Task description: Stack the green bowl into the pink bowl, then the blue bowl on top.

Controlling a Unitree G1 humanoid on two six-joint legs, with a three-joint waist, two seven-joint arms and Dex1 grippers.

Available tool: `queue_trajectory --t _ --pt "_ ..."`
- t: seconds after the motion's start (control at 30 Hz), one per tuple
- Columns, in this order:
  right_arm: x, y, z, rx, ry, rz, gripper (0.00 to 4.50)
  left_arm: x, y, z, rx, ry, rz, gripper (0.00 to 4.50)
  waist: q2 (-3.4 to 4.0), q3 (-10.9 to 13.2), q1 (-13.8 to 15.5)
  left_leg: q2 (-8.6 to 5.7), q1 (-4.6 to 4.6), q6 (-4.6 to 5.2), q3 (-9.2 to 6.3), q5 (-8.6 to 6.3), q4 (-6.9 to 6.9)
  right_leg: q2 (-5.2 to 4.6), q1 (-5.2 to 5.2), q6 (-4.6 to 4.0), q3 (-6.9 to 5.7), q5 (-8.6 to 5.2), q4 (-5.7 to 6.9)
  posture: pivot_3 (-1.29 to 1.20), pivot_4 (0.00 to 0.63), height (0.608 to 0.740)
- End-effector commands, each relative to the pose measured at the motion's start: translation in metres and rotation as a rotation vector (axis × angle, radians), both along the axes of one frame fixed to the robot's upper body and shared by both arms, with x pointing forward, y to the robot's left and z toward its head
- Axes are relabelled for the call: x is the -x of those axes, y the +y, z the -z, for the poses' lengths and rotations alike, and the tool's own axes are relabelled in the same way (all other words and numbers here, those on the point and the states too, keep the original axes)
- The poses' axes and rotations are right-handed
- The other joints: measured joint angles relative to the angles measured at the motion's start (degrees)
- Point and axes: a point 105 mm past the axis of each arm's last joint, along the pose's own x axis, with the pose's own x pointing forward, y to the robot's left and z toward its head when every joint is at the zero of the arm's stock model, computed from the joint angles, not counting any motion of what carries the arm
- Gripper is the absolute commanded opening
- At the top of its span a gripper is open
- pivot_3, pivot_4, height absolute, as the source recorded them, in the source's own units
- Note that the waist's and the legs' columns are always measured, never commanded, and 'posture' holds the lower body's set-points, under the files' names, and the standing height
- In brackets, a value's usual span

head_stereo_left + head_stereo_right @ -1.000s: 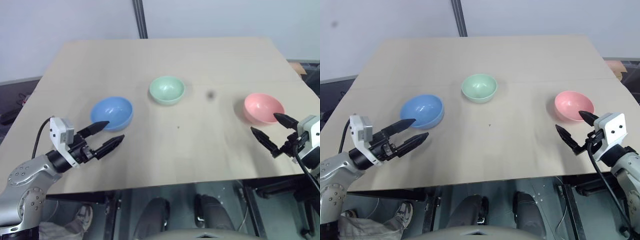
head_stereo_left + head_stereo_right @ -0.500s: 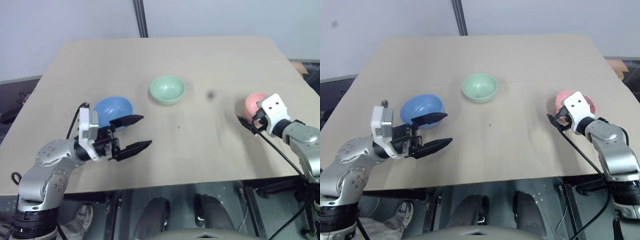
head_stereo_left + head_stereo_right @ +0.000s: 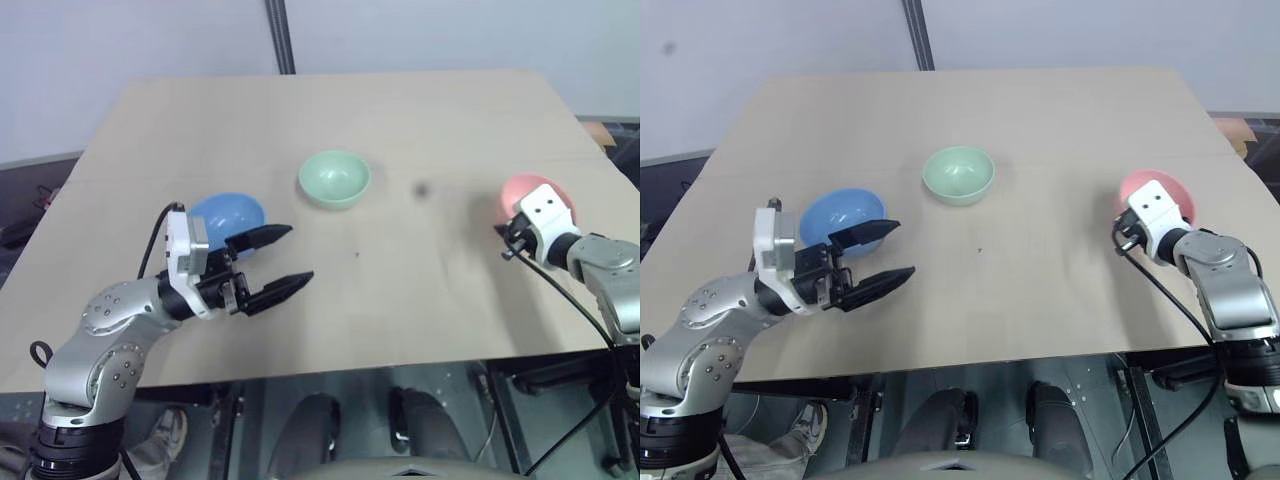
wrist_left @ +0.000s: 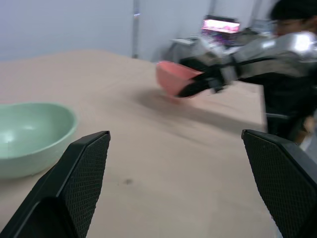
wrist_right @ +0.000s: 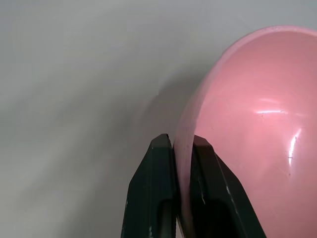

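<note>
- Right wrist view: the right gripper is pinching the rim of the smooth, glossy salmon pink bowl, which is tilting at the table's right side.
- The left gripper is hovering spread wide beside the blue bowl.
- The green bowl is sitting mid-table.

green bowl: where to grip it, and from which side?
Probably the thin rim of the green bowl, one finger inside and one outside; the smooth round wall offers no other hold. It sits upright and apart from the blue bowl. The open left gripper seems best placed, coming from the robot's side. The right gripper is shut on the pink bowl.
</note>
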Motion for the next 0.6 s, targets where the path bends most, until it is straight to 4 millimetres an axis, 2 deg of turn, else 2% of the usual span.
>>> queue_trajectory --t 0.03,0.13,0.2,0.23,0.27,0.3,0.4,0.43,0.47,0.53,0.6 --pt "0.034 0.051 0.006 0.025 0.038 -0.230 0.06 -0.016 0.006 -0.003 -0.029 -0.031 -0.118 4.50 -0.01 0.00 0.04 0.02 0.01 0.00 -0.06 0.00 0.00 0.02 0.02 0.02 -0.06 0.00 0.00 0.00 0.150 0.740" --pt "0.036 0.070 0.015 0.013 0.069 -0.256 0.06 -0.023 0.008 -0.003 -0.036 -0.034 -0.150 4.50 -0.02 0.01 0.05 -0.02 0.00 -0.01 -0.04 0.01 0.08 -0.03 0.03 -0.01 -0.05 -0.03 0.01 0.00 0.150 0.740" --pt "0.027 0.077 0.019 0.013 0.066 -0.236 0.06 -0.027 0.007 -0.004 -0.043 -0.034 -0.164 4.50 -0.04 0.02 0.05 -0.07 -0.08 -0.01 -0.03 0.01 0.23 -0.10 0.02 -0.17 -0.05 -0.10 0.04 0.00 0.150 0.740" --pt "0.021 0.080 0.021 0.009 0.063 -0.218 0.60 -0.029 0.008 -0.004 -0.058 -0.042 -0.182 4.50 -0.06 0.02 -0.04 -0.09 -0.06 -0.01 -0.02 0.01 0.26 -0.12 0.04 -0.19 -0.04 -0.09 0.05 0.00 0.150 0.740" --pt "0.018 0.082 0.022 0.006 0.061 -0.206 0.82 -0.031 0.008 -0.004 -0.068 -0.047 -0.194 4.50 -0.11 0.03 -0.04 -0.09 -0.04 -0.02 0.01 0.01 0.30 -0.12 0.06 -0.18 -0.03 -0.08 0.06 0.00 0.150 0.740" --pt "0.016 0.083 0.024 0.020 0.058 -0.212 1.49 -0.033 0.007 -0.003 -0.091 -0.052 -0.207 4.50 -0.11 0.03 -0.01 -0.10 -0.03 -0.02 0.00 0.01 0.30 -0.12 0.07 -0.20 -0.03 -0.07 0.07 0.00 0.150 0.740" --pt "0.014 0.086 0.022 0.025 0.040 -0.218 2.38 -0.039 0.007 0.002 -0.160 -0.061 -0.245 4.50 -0.11 0.04 0.22 -0.10 -0.05 -0.02 -0.06 0.01 0.30 -0.12 0.07 -0.35 -0.07 0.01 0.09 0.00 0.150 0.740" --pt "0.015 0.087 0.017 0.021 0.025 -0.221 2.75 -0.042 0.007 0.003 -0.201 -0.076 -0.264 4.50 -0.10 0.04 0.22 -0.12 -0.10 -0.03 -0.10 0.01 0.30 -0.13 0.06 -0.35 -0.11 0.01 0.08 0.00 0.150 0.740" --pt "0.017 0.089 0.012 0.010 0.012 -0.225 3.33 -0.045 0.007 0.003 -0.231 -0.093 -0.278 4.50 -0.11 0.04 0.17 -0.15 -0.21 -0.04 -0.11 0.02 0.30 -0.15 -0.02 -0.35 -0.11 0.02 0.08 0.00 0.150 0.740" --pt "0.026 0.091 -0.005 -0.052 -0.011 -0.248 4.22 -0.056 0.005 0.002 -0.311 -0.097 -0.299 4.50 -0.12 0.06 0.26 -0.17 -0.35 -0.11 -0.11 0.06 0.31 -0.16 -0.14 -0.17 -0.10 0.15 0.07 0.00 0.150 0.740" --pt "0.038 0.094 -0.021 -0.122 -0.026 -0.278 4.22 -0.070 0.002 -0.003 -0.403 -0.116 -0.308 4.50 -0.12 0.06 0.22 -0.18 -0.53 -0.10 -0.26 0.06 0.39 -0.16 -0.22 -0.15 -0.22 0.16 0.08 0.00 0.150 0.740"
